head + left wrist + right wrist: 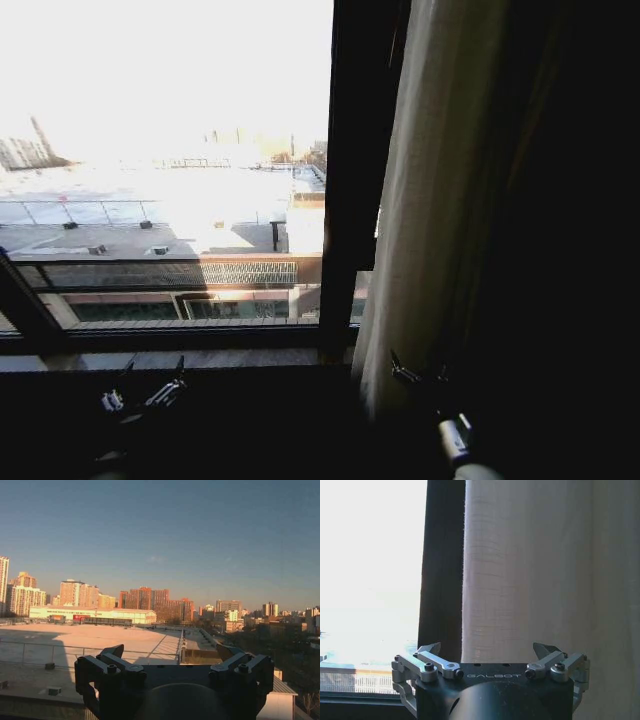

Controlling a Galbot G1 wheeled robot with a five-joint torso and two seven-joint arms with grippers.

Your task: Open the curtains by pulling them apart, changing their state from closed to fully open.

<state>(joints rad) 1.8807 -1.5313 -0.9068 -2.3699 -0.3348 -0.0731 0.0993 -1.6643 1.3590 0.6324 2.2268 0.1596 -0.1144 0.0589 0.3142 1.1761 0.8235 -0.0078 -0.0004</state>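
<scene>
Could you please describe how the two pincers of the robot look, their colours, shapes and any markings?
The right pincer has a black body marked GALBOT in pale letters, silver metal linkage bars with black screws, and dark pointed fingertips. The left pincer has the same forked shape but appears all black, with round bolts on its linkage blocks. No cables are visible.

All cameras toward the window [170, 200]

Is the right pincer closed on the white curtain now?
No. In the right wrist view the right pincer is open, its fingers spread wide, and the sheer white curtain hangs beyond them, ungripped.
</scene>
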